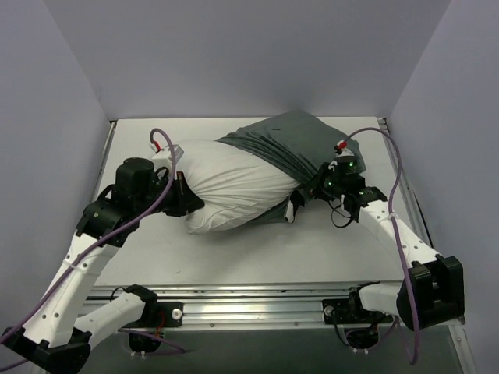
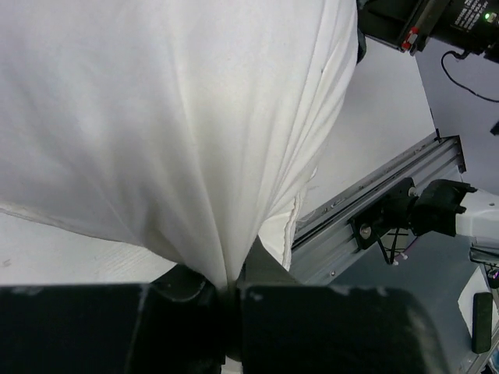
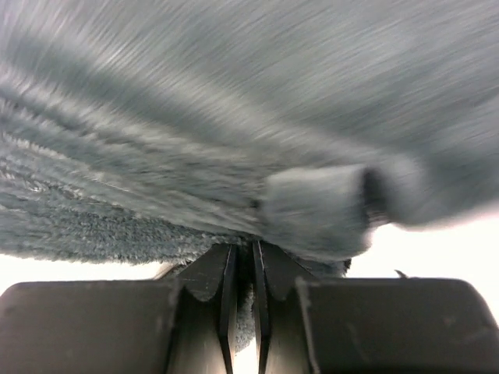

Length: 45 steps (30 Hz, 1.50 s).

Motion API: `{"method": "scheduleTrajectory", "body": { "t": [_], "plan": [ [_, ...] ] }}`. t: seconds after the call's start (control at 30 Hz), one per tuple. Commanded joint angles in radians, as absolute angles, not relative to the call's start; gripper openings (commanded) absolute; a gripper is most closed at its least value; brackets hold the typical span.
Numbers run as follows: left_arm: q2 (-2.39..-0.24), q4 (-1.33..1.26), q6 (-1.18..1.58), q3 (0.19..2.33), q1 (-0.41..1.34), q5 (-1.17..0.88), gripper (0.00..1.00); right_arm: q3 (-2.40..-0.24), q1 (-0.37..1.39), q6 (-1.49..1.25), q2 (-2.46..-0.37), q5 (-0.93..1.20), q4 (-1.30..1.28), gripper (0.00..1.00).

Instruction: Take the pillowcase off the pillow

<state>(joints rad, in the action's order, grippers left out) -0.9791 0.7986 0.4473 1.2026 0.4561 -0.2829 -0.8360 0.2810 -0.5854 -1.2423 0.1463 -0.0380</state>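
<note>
Pillow [image 1: 230, 185]: plump and white, lying across the middle of the overhead frame on the worktop [image 1: 257, 249]; left and centre portions bare, right end tucked inside the cloth.
Pillowcase [image 1: 295, 144]: plain grey-green side showing, bunched in folds over the pillow's right end, upper centre-right of the overhead frame, reaching towards the back wall; no stripes visible.
Left jaws: pressed together on a gathered pinch of the pillow's white fabric [image 2: 156, 117] at the bottom centre of the left wrist frame, creases fanning upward from the pinch.
Right jaws: closed to a narrow slit at the bottom centre of the right wrist frame, nipping a fold of the velvety grey-green pillowcase [image 3: 234, 117]; a thick rolled hem just above and right of the pinch.
Left arm [image 1: 117, 206]: at the left of the overhead frame, wrist against the pillow's left end.
Right arm [image 1: 382, 214]: at the right of the overhead frame, wrist at the lower right edge of the bunched cloth.
Purple cables [image 1: 394, 164]: looping over both arms.
Metal rail [image 1: 257, 300]: along the bottom of the overhead frame, carrying both arm bases.
</note>
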Motion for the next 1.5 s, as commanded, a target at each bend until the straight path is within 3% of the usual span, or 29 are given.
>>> {"method": "scheduleTrajectory", "body": {
  "t": [0.0,0.1,0.33,0.37,0.4,0.43,0.47,0.5,0.53,0.6,0.7,0.8,0.97,1.13,1.3,1.47],
  "plan": [
    [-0.79,0.887,0.374,1.387,0.373,-0.12,0.02,-0.796,0.002,-0.546,-1.264,-0.104,-0.172,0.0],
    [-0.755,0.92,0.362,1.368,0.371,-0.095,0.02,-0.773,-0.074,-0.542,-1.253,0.036,-0.089,0.0],
    [-0.632,0.876,0.368,1.119,0.373,-0.299,0.03,-0.72,0.038,-0.431,-1.119,0.199,-0.031,0.0],
    [-0.609,0.88,0.377,1.094,0.373,-0.304,0.12,-0.71,0.052,-0.423,-1.089,0.202,-0.031,0.01],
    [-0.6,0.891,0.396,1.057,0.373,-0.302,0.29,-0.703,0.076,-0.413,-1.039,0.202,-0.034,0.1],
    [-0.589,0.894,0.402,1.046,0.373,-0.304,0.49,-0.695,0.086,-0.411,-1.014,0.204,-0.038,0.16],
    [-0.577,0.897,0.411,1.039,0.373,-0.301,0.78,-0.695,0.09,-0.408,-0.99,0.221,-0.04,0.23],
    [-0.572,0.897,0.417,1.037,0.373,-0.295,0.88,-0.696,0.094,-0.402,-0.95,0.235,-0.043,0.38],
    [-0.571,0.885,0.42,1.042,0.373,-0.29,0.94,-0.704,0.098,-0.393,-0.934,0.247,-0.049,0.44],
    [-0.583,0.855,0.434,1.057,0.373,-0.27,0.94,-0.738,0.11,-0.385,-0.896,0.294,-0.046,0.6],
    [-0.649,0.758,0.445,1.104,0.373,-0.275,0.94,-0.791,0.172,-0.402,-0.877,0.31,-0.009,0.74],
    [-0.761,0.677,0.422,1.164,0.373,-0.29,0.94,-0.895,0.247,-0.376,-0.931,0.292,0.026,0.8],
    [-1.038,0.618,0.374,1.256,0.373,-0.229,0.94,-1.113,0.371,-0.272,-1.135,0.218,-0.038,0.83],
    [-1.183,0.554,0.379,1.263,0.38,-0.117,0.94,-1.32,0.52,-0.172,-1.399,0.057,-0.081,0.84],
    [-1.197,0.468,0.368,1.12,0.475,-0.051,0.94,-1.329,0.538,-0.141,-1.555,0.031,-0.089,0.85],
    [-1.172,0.408,0.454,0.945,0.554,-0.118,0.94,-1.174,0.569,-0.143,-1.571,-0.044,-0.075,0.85]
  ]
}}
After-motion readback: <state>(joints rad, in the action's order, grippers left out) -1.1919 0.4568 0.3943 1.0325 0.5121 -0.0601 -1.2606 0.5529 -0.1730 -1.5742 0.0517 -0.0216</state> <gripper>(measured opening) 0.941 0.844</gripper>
